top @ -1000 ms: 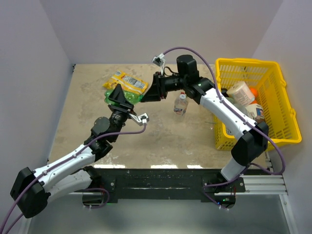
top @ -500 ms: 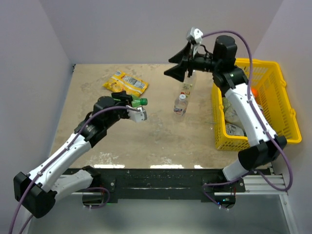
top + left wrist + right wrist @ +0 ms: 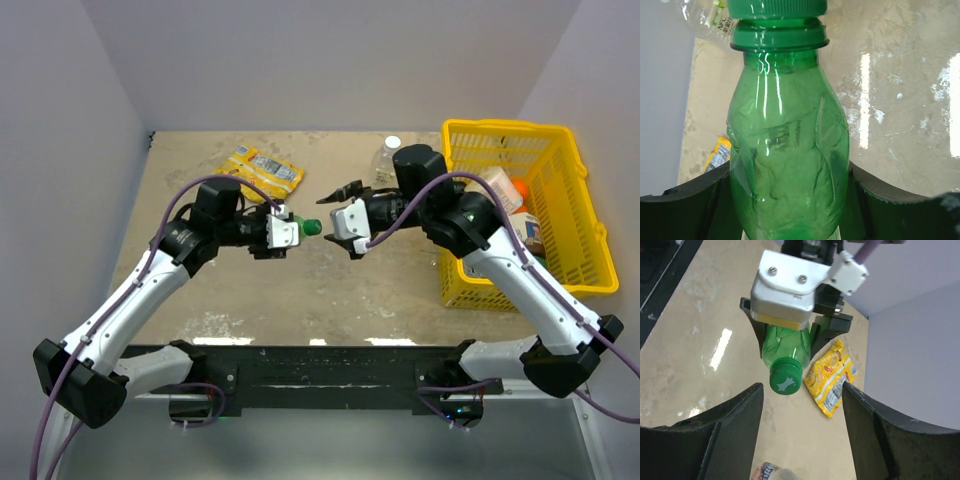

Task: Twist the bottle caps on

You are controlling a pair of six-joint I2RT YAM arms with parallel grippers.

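My left gripper (image 3: 285, 231) is shut on the green bottle (image 3: 787, 150) and holds it level above the table, neck pointing right. The dark green cap (image 3: 785, 381) sits on the bottle's neck; it also shows in the top view (image 3: 313, 227). My right gripper (image 3: 801, 390) is open, its jaws wide apart, facing the cap end-on a short way off without touching it; in the top view this gripper (image 3: 332, 215) sits just right of the cap. A clear bottle (image 3: 386, 160) with a white cap (image 3: 393, 143) stands at the back. Another labelled clear bottle (image 3: 771, 473) stands below my right gripper.
A yellow snack packet (image 3: 262, 170) lies at the back left and shows in the right wrist view (image 3: 832, 377). A yellow basket (image 3: 575, 200) with bulkier containers stands at the right. Grey walls close in the table on three sides.
My right arm rose a little to face the green bottle's cap. My left arm turned the bottle level and moved it to the right.
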